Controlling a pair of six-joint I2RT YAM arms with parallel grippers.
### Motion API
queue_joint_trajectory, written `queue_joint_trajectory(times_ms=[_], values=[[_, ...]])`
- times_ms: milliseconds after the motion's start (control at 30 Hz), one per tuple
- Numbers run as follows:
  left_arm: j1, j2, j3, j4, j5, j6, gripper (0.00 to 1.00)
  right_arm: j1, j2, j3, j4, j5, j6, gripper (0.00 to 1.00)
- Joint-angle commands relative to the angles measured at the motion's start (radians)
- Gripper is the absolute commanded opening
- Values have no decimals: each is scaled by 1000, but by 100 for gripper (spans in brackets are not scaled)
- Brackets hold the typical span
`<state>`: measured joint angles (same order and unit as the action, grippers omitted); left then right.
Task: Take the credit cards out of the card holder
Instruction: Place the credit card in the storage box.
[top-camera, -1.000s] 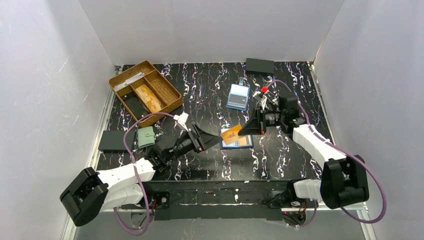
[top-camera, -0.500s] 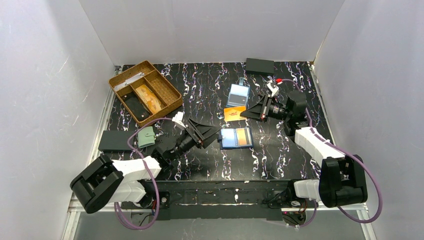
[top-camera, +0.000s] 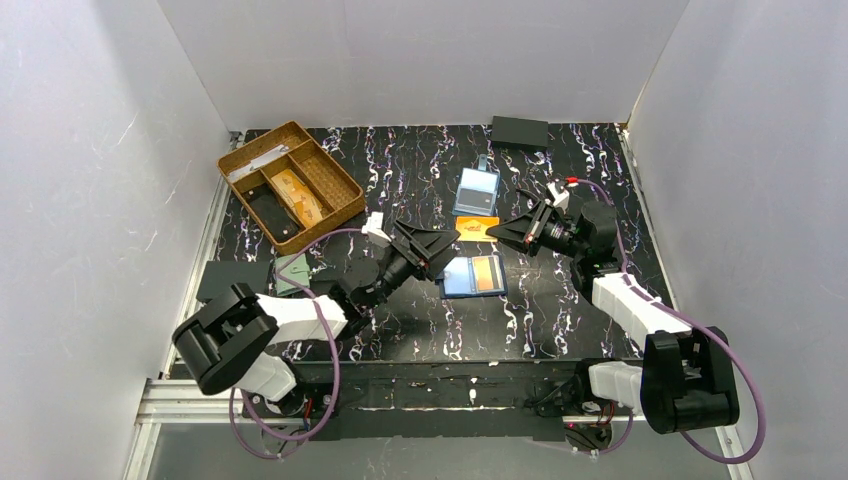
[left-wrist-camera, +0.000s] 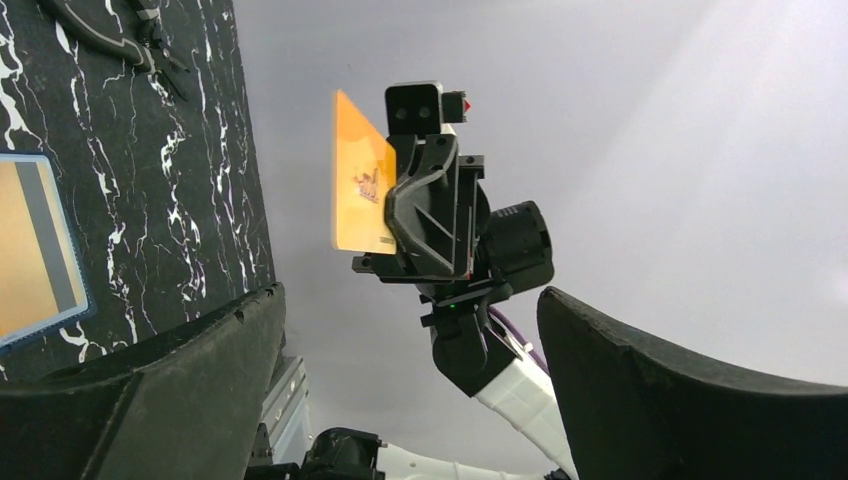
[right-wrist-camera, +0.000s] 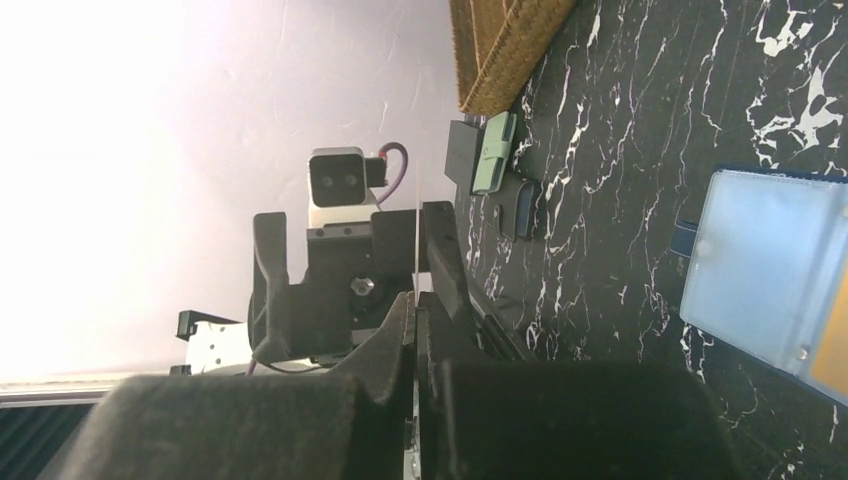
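The card holder (top-camera: 472, 276) lies open on the table, its light blue slots up and an orange card still in the right half; it also shows as the card holder (right-wrist-camera: 770, 270) in the right wrist view and at the left edge of the left wrist view as the card holder (left-wrist-camera: 35, 255). My right gripper (top-camera: 497, 233) is shut on an orange credit card (top-camera: 477, 228), held above the table just behind the holder. The left wrist view shows that card (left-wrist-camera: 360, 190) face-on in the right gripper (left-wrist-camera: 400, 215). My left gripper (top-camera: 440, 258) stands wide open beside the holder's left edge, holding nothing.
A woven tray (top-camera: 290, 185) with items sits at the back left. A sage-green pouch (top-camera: 292, 268) and a flat black rectangle (top-camera: 232, 280) lie at the left. A light blue clear case (top-camera: 476, 192) and another black rectangle (top-camera: 519, 131) lie further back.
The right gripper has carried the orange card up and back from over the holder. The left arm has reached forward and right, toward the orange card.
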<state>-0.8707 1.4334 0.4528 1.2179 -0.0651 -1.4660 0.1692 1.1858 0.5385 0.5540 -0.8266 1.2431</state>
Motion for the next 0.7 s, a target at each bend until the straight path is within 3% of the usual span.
queue_joint_trajectory(times_ms=[0, 467, 667], values=[[-37, 40, 65, 10, -76, -14, 93, -7, -25, -15, 86, 28, 44, 1], [-62, 175, 174, 16, -92, -57, 70, -7, -58, -51, 81, 47, 41, 1], [-66, 206, 181, 38, -107, -80, 55, -7, -57, -53, 77, 52, 40, 1]])
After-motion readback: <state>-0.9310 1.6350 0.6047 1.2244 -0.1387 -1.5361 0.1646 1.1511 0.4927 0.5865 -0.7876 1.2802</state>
